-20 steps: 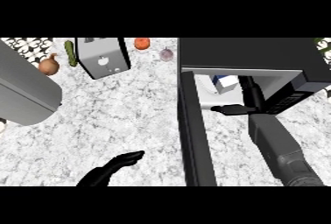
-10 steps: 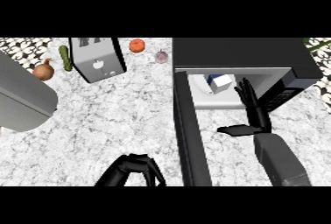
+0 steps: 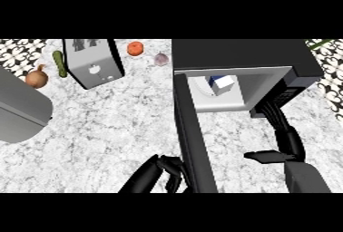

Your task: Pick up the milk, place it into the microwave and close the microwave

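The milk (image 3: 222, 84) already stands inside the microwave (image 3: 241, 56), near the back of its cavity toward the left wall, so the picking and placing look finished. What remains, judging by the scene, is closing the door (image 3: 193, 136), which stands swung wide open and juts out from the left side of the cavity toward the near edge of the bench (image 3: 107, 122).

The right hand (image 3: 281, 136) is at the microwave's front right corner, by the control panel; its fingers are stretched out straight and hold nothing, with the thumb sticking out sideways. The left hand (image 3: 167, 170) is at the near edge of the bench, just beside the outer face of the open door, its fingers curled downward and empty. Whether they touch the door cannot be told.

The next move probably falls to the left hand: it needs to press on the door's outer face and sweep it round to the right until it meets the cavity front. The right hand should clear the opening first, or the door may strike it.
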You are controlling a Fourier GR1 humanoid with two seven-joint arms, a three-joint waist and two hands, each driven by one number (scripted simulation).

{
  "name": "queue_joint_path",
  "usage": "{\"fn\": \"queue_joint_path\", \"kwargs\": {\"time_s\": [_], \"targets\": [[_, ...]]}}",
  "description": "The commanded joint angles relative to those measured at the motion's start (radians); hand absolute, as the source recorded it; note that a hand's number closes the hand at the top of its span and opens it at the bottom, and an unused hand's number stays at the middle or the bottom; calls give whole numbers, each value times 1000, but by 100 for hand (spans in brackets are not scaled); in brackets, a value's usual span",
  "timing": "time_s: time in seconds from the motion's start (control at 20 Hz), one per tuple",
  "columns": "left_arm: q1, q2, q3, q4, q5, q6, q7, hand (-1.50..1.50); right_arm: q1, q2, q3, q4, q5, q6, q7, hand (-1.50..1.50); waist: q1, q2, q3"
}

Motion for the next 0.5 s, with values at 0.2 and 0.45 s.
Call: {"fn": "queue_joint_path", "kwargs": {"time_s": [0.2,0.45], "targets": [[-146,-8,-171,245,97,106,-72,150,287,-39,18,-396,-89,103,86,-150,-19,6,-2],[-261,-8,-369,327,149,245,-38,150,329,-103,-39,-608,-192,144,222,-150,-25,9,-2]]}}
